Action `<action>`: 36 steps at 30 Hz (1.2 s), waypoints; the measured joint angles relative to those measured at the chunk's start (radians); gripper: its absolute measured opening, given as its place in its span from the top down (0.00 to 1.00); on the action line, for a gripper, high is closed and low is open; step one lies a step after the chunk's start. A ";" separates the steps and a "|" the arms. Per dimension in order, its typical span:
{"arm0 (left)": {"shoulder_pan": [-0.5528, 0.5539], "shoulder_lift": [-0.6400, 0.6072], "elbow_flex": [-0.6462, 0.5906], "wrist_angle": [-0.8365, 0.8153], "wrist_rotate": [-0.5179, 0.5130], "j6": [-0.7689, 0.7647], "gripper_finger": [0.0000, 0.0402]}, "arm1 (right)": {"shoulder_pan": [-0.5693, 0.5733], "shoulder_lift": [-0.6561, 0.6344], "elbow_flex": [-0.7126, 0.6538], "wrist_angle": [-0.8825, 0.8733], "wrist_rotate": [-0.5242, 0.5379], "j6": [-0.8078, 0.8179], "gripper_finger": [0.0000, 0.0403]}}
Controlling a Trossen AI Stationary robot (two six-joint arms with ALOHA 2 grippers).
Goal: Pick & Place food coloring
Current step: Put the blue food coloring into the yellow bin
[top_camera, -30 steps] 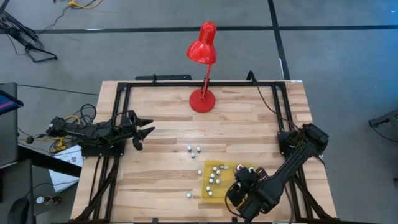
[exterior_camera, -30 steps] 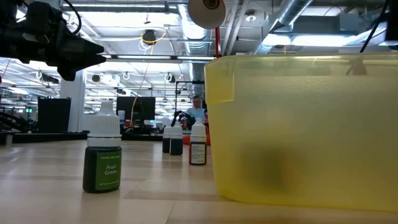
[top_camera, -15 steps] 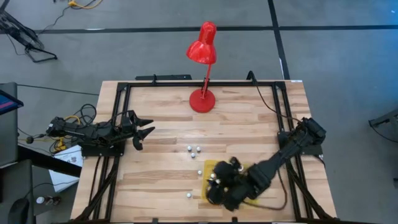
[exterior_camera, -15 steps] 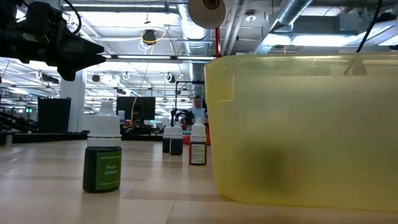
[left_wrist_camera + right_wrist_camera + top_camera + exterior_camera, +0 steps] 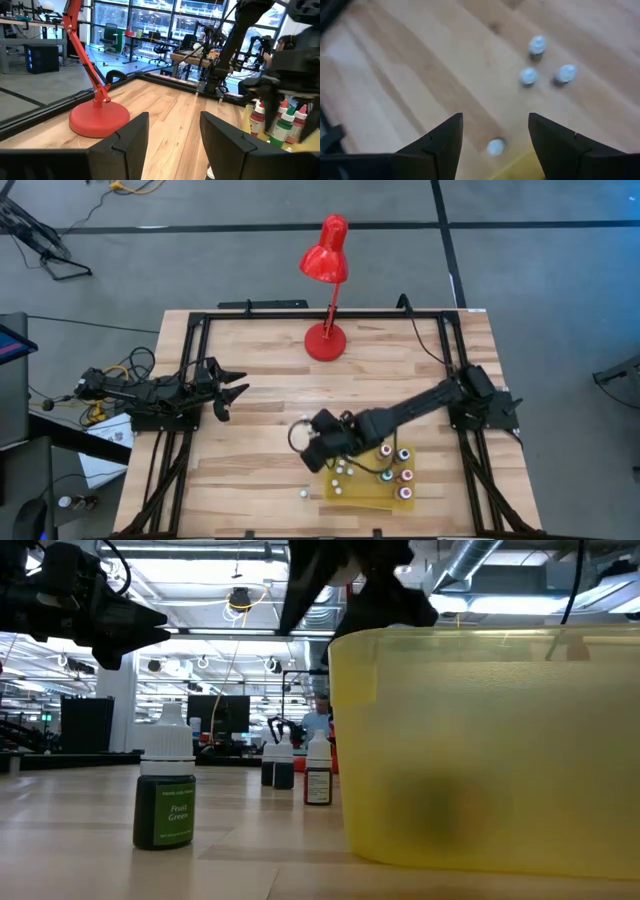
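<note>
Several food coloring bottles stand loose on the wooden table: a green one point(image 5: 165, 790) close to the low camera and three farther off point(image 5: 285, 764), seen as pale caps point(image 5: 528, 76) in the right wrist view. One more cap point(image 5: 495, 146) shows low between my right fingers, by the yellow tray's corner point(image 5: 520, 167). My right gripper point(image 5: 308, 442) hangs open above the table, slanting down, left of the tray point(image 5: 365, 498), which holds several bottles point(image 5: 404, 475). My left gripper point(image 5: 238, 388) waits open at the table's left.
A red desk lamp stands with its base point(image 5: 325, 341) at the table's far middle. A black frame point(image 5: 300, 315) runs around the table top. In the left wrist view the tray's bottles point(image 5: 282, 125) show behind my right arm point(image 5: 280, 75).
My right gripper has swung from above the tray's near right part across it toward the table's left and far edge, turning as it went. It now hangs over the loose bottles left of the tray. The bottles in the tray, covered before, show again.
</note>
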 joint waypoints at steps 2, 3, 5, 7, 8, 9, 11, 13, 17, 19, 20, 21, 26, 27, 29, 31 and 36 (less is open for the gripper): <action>0.000 0.000 0.000 0.000 0.000 0.000 0.58 | -0.028 0.000 0.000 -0.010 -0.008 -0.019 0.47; 0.000 0.000 0.000 0.000 0.000 0.000 0.58 | -0.043 0.000 0.001 -0.014 -0.007 -0.031 0.47; 0.000 0.000 0.000 0.000 0.000 0.000 0.58 | -0.070 0.000 0.000 -0.027 -0.008 -0.048 0.48; 0.000 0.000 0.000 0.000 0.000 0.000 0.58 | -0.093 0.000 0.001 -0.032 -0.009 -0.044 0.49; 0.000 0.000 0.000 0.000 0.000 0.000 0.58 | -0.102 0.000 0.001 -0.043 -0.010 -0.042 0.50; 0.000 0.000 0.000 0.000 0.000 0.000 0.58 | -0.111 0.000 0.001 -0.061 -0.010 -0.042 0.50; 0.000 0.000 0.000 0.000 0.000 0.000 0.58 | -0.126 0.000 0.000 -0.087 -0.015 -0.042 0.51; 0.000 0.000 0.000 0.000 0.000 0.000 0.58 | -0.135 0.011 0.002 -0.087 -0.029 -0.042 0.52; 0.000 0.000 0.000 0.000 0.000 0.000 0.58 | -0.153 0.041 -0.001 -0.100 -0.066 -0.065 0.52; 0.000 0.000 0.000 0.000 0.000 0.000 0.58 | -0.160 0.049 0.001 -0.100 -0.080 -0.070 0.51; 0.000 0.000 0.000 0.000 0.000 0.000 0.58 | -0.162 0.055 0.000 -0.108 -0.084 -0.078 0.51; 0.000 0.000 0.000 0.000 0.000 0.000 0.58 | -0.165 0.067 0.001 -0.087 -0.086 -0.089 0.51; 0.000 0.000 0.000 0.000 0.001 0.000 0.58 | -0.182 0.090 0.002 -0.062 -0.088 -0.119 0.50; 0.000 0.000 0.000 0.000 0.000 0.000 0.58 | -0.187 0.094 0.004 -0.055 -0.087 -0.121 0.50; 0.000 0.000 0.000 0.000 0.000 0.000 0.58 | -0.195 0.103 -0.001 -0.078 -0.089 -0.129 0.50; 0.000 0.000 0.000 0.000 0.000 0.000 0.58 | -0.202 0.107 -0.001 -0.066 -0.086 -0.144 0.50; 0.000 0.000 0.000 0.000 0.000 0.000 0.58 | -0.208 0.139 0.000 -0.047 -0.086 -0.147 0.51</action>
